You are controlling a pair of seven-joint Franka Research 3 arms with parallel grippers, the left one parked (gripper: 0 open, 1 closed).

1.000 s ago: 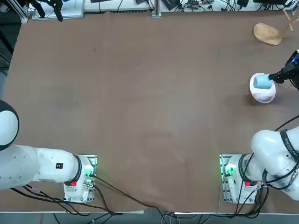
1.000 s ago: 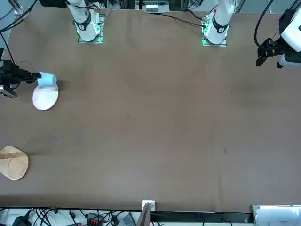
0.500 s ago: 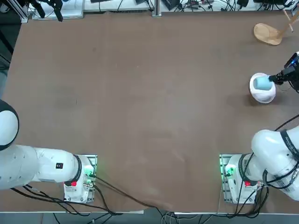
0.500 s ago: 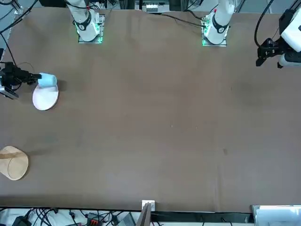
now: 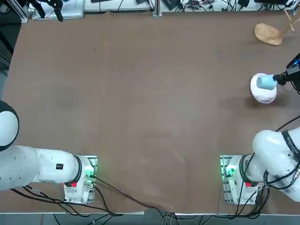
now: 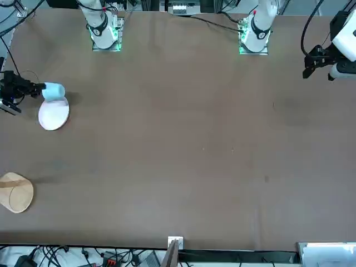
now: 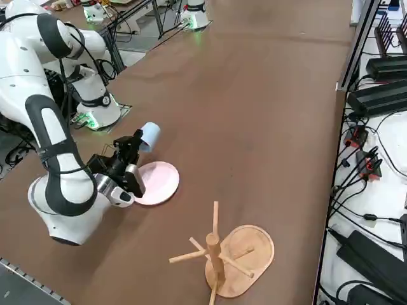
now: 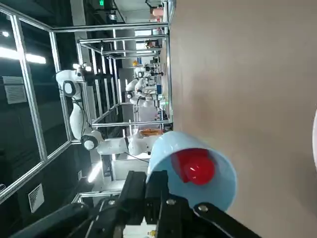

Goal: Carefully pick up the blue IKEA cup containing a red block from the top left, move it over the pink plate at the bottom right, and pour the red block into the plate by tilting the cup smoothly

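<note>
The blue IKEA cup (image 5: 266, 82) (image 6: 53, 90) (image 7: 150, 135) hangs tipped on its side above the near edge of the pink plate (image 5: 264, 95) (image 6: 54, 115) (image 7: 160, 182). My right gripper (image 5: 276, 79) (image 6: 40, 88) (image 7: 137, 141) is shut on the cup's wall, reaching in from the table's right edge. In the right wrist view the cup's (image 8: 198, 171) round mouth faces the camera, and the red block (image 8: 194, 166) sits inside it near the rim. No block shows on the plate.
A tan wooden peg stand on an oval base (image 5: 268, 33) (image 6: 15, 192) (image 7: 226, 254) stands at the far right corner, beyond the plate. The table's right edge runs close by the plate. The brown tabletop (image 5: 150, 93) stretches bare to the left.
The cup has shifted only slightly over the plate and lies a little further on its side. The gripper stays shut on it.
</note>
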